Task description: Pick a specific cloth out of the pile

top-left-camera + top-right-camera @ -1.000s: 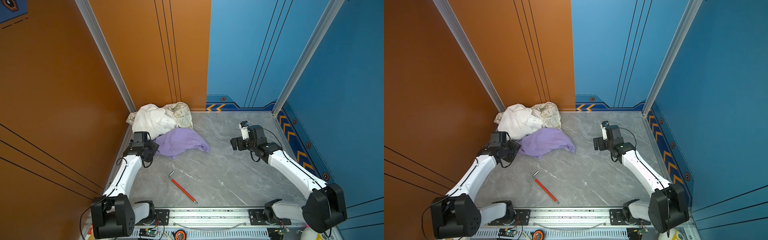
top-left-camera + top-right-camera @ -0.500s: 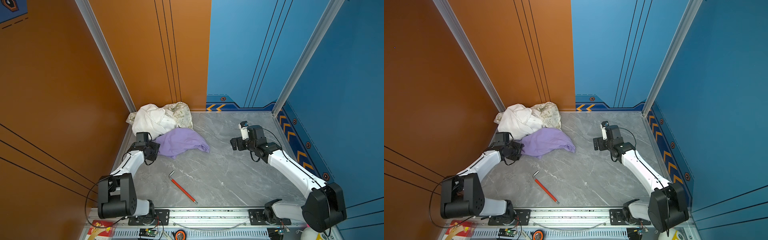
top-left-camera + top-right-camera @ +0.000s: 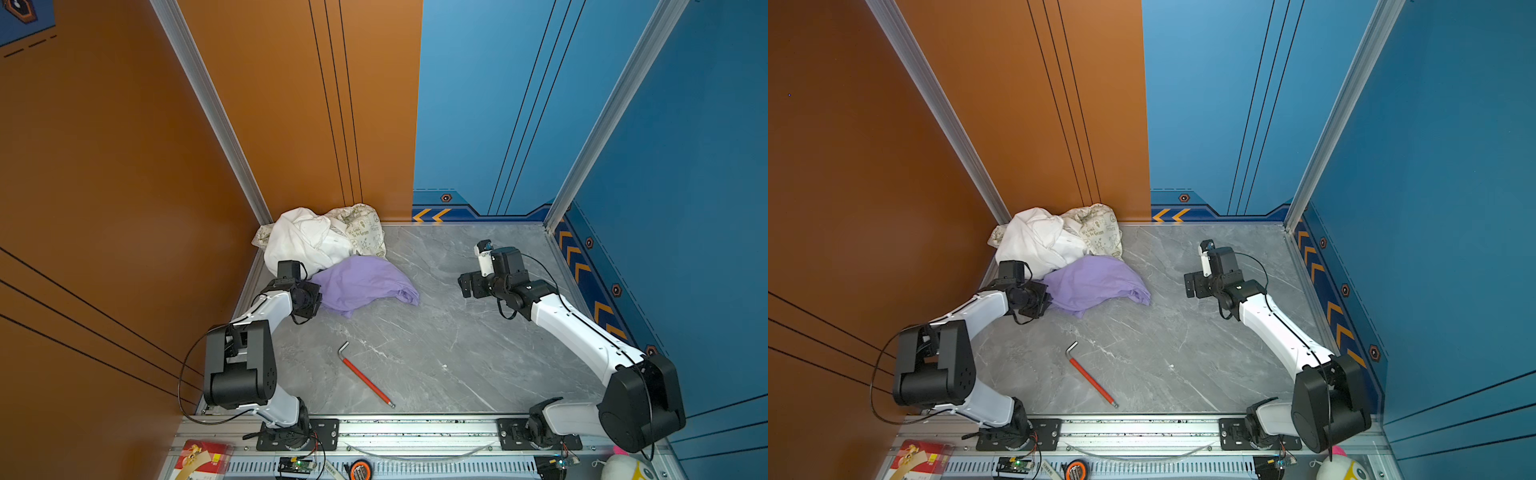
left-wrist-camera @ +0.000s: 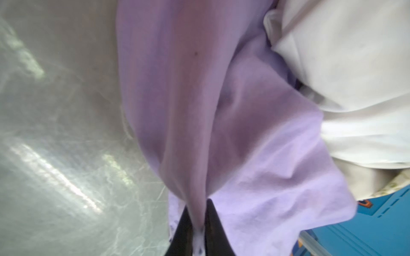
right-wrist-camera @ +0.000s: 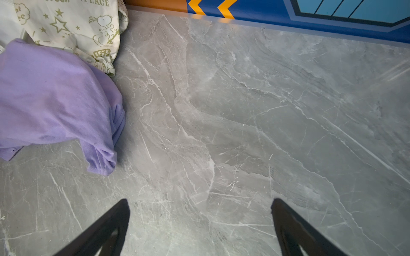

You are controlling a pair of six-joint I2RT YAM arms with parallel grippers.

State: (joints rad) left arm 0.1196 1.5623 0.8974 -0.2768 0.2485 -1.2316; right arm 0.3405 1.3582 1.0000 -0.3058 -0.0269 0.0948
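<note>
Lavender cloth (image 3: 361, 282) (image 3: 1096, 282) lies crumpled on the grey marbled bench (image 3: 457, 353) near the far left corner, its far edge pressed against the pile (image 3: 307, 241) (image 3: 1038, 241), which fills that corner with plain white fabric on the left and cream fabric printed with green doodles on the right. At the cloth's left edge the left pincer (image 3: 318, 296) (image 3: 1045, 301) sits low on the bench; the left wrist view shows its 2 black fingers (image 4: 209, 221) clenched on a thin fold of the cloth (image 4: 221, 110), with white fabric (image 4: 343, 66) lying right against that cloth on 1 side and bare bench on the other. Nearer the front rail, well apart from the fabrics, a red-handled hex key (image 3: 365, 376) (image 3: 1090, 378) lies flat on the bench. Farther right, the right pincer (image 3: 465, 284) (image 3: 1192, 284) hangs above open bench with its jaws spread wide and nothing between them (image 5: 199, 200), facing the cloth (image 5: 51, 99) and the printed fabric (image 5: 73, 26) behind it.
</note>
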